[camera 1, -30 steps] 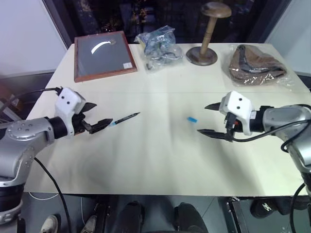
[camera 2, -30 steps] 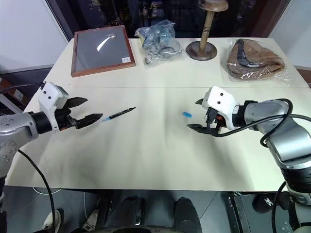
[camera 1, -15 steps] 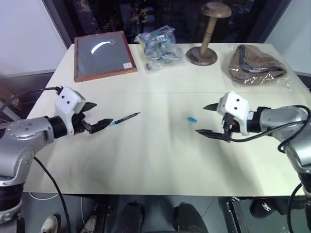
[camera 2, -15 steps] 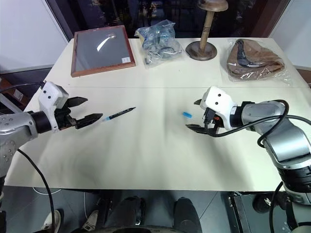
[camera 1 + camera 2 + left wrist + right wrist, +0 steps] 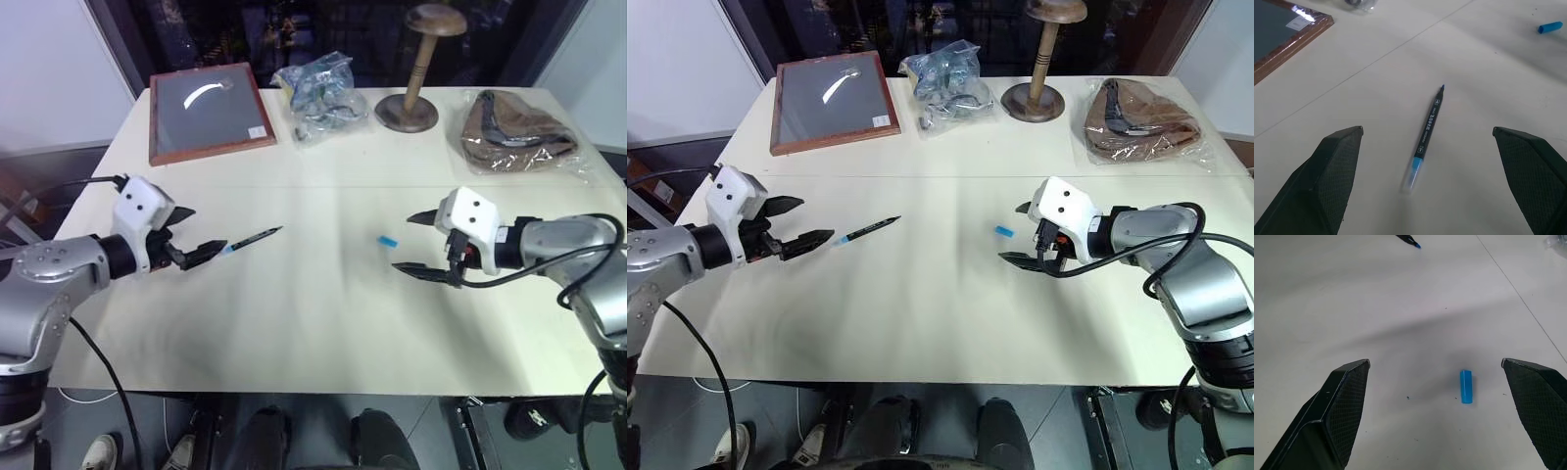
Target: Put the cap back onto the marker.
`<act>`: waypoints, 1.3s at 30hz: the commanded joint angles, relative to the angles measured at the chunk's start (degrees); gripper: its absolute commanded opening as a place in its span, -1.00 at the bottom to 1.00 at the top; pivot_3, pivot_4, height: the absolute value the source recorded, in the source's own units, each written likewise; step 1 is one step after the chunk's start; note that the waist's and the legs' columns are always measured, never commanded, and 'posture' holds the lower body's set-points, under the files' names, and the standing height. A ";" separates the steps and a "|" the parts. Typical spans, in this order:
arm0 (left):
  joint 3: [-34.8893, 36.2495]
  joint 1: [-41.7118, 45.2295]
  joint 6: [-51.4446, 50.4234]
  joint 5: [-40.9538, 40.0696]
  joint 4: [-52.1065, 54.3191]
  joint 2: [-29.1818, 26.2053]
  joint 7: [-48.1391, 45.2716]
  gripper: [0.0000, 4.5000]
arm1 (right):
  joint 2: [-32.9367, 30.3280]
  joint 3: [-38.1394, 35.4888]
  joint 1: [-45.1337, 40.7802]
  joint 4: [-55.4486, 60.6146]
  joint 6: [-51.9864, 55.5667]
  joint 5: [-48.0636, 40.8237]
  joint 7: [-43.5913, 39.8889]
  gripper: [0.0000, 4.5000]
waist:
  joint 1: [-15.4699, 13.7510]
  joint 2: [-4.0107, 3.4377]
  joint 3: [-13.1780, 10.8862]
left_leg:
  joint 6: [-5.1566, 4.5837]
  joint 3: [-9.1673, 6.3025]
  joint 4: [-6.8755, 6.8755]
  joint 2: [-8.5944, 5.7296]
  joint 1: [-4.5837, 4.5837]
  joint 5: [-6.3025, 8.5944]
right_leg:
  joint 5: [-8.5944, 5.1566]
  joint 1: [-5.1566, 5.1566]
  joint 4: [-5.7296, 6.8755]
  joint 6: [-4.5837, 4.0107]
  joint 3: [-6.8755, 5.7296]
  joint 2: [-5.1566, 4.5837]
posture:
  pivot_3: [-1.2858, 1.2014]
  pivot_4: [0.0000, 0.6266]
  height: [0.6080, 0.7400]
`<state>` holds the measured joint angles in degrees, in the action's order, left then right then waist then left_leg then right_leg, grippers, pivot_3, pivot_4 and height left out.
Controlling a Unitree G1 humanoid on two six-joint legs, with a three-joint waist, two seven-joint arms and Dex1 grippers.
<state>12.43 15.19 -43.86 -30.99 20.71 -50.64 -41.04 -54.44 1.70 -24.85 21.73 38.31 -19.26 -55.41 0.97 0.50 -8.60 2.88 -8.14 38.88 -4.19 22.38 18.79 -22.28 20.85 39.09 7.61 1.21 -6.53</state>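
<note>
The marker (image 5: 252, 238), a thin black stick with a light blue end, lies flat on the cream table (image 5: 313, 323), left of centre. My left gripper (image 5: 198, 233) is open just left of its blue end, not touching it; the marker (image 5: 1426, 138) lies between and beyond the fingers. The cap (image 5: 389, 240), a tiny light blue cylinder, lies on the table right of centre. My right gripper (image 5: 415, 244) is open close to the right of the cap, apart from it. In the right wrist view the cap (image 5: 1466, 386) lies ahead, nearer one finger.
Along the table's far edge stand a wood-framed dark board (image 5: 208, 111), a clear bag of items (image 5: 321, 86), a wooden stand (image 5: 413, 93) and a brown bagged bundle (image 5: 514, 130). Bare tabletop lies between the marker and the cap.
My right gripper has crept slightly left toward the cap. The left gripper, marker and cap have not moved.
</note>
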 commanded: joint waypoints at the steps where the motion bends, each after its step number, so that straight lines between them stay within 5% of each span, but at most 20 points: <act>1: -0.16 0.85 2.53 1.65 -0.66 -0.32 -0.67 0.98 | 0.47 -0.89 -0.35 1.85 -0.65 -0.32 0.53 1.00 | 0.00 0.00 0.00 | 0.00 0.00 0.00 0.00 0.00 0.00 | 0.00 0.00 0.00 0.00 0.00 0.00 | 0.03 -0.52 1.00; 15: -4.98 3.83 9.66 6.25 -8.80 0.59 -5.50 0.98 | 0.50 -3.27 3.88 6.77 2.70 -2.40 3.31 1.00 | -0.15 0.00 0.00 | 0.00 -0.03 0.03 0.00 0.00 0.00 | 0.00 -0.01 0.05 0.00 -0.05 0.00 | 0.03 -0.52 1.00; 26: -16.48 17.69 27.26 15.87 -36.69 7.51 -17.56 0.98 | 3.34 -6.60 7.91 14.06 8.36 -4.08 10.88 1.00 | -0.04 0.01 0.01 | 0.00 -0.01 0.11 -0.03 0.03 0.00 | 0.00 -0.02 0.13 0.01 -0.18 0.01 | 0.03 -0.52 1.00; 39: -20.71 30.23 40.52 24.47 -62.68 15.07 -22.87 0.98 | 8.62 -11.21 14.63 26.47 16.61 -6.43 21.39 1.00 | 0.13 0.03 0.02 | -0.01 0.00 0.17 -0.08 0.03 0.00 | 0.01 -0.05 0.28 0.02 -0.30 0.01 | 0.03 -0.52 1.00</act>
<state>-8.43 43.74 -5.65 -7.57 -40.94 -35.22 -63.46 -46.01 -7.48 -10.34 45.23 54.37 -24.88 -35.15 1.10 0.53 -8.58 2.88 -8.15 39.06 -4.27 22.41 18.79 -22.27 20.81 39.39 7.62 0.91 -6.52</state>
